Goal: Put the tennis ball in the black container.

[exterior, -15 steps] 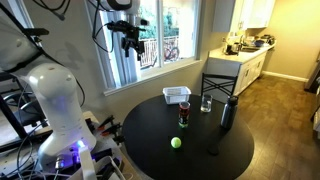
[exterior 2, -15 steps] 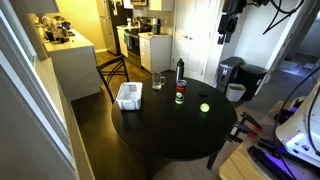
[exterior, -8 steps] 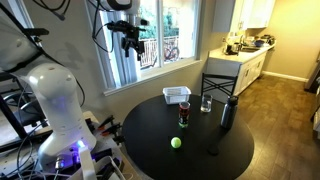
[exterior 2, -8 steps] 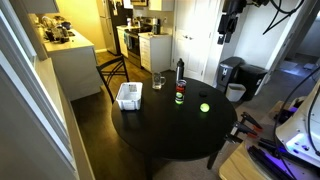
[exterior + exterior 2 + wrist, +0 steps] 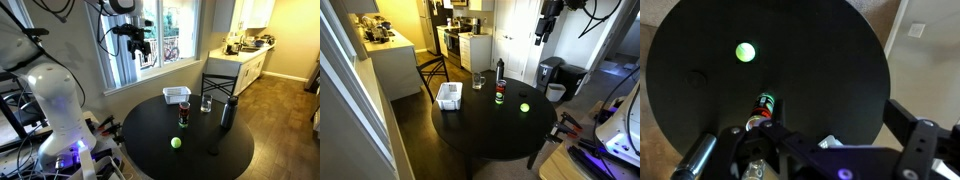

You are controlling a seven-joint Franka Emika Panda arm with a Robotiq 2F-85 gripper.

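The tennis ball [image 5: 176, 142] is a small yellow-green ball lying alone on the round black table [image 5: 150, 130]. It also shows in the other exterior view [image 5: 524, 107] and in the wrist view [image 5: 745, 52]. A dark bin [image 5: 551, 71] stands on the floor just beyond the table; whether this is the black container, I cannot tell. My gripper [image 5: 141, 46] hangs high above the table's edge, far from the ball, as the other exterior view [image 5: 542, 32] also shows. In the wrist view its fingers [image 5: 826, 122] are spread wide, with nothing between them.
On the table stand a white basket [image 5: 177, 95], a drinking glass [image 5: 206, 103], a tall black bottle [image 5: 228, 113] and a red can [image 5: 184, 117]. A chair [image 5: 218, 88] stands behind the table. A window and wall are close behind the arm.
My gripper has shifted a little sideways toward the table, still high up. The ball and the other objects have not moved.
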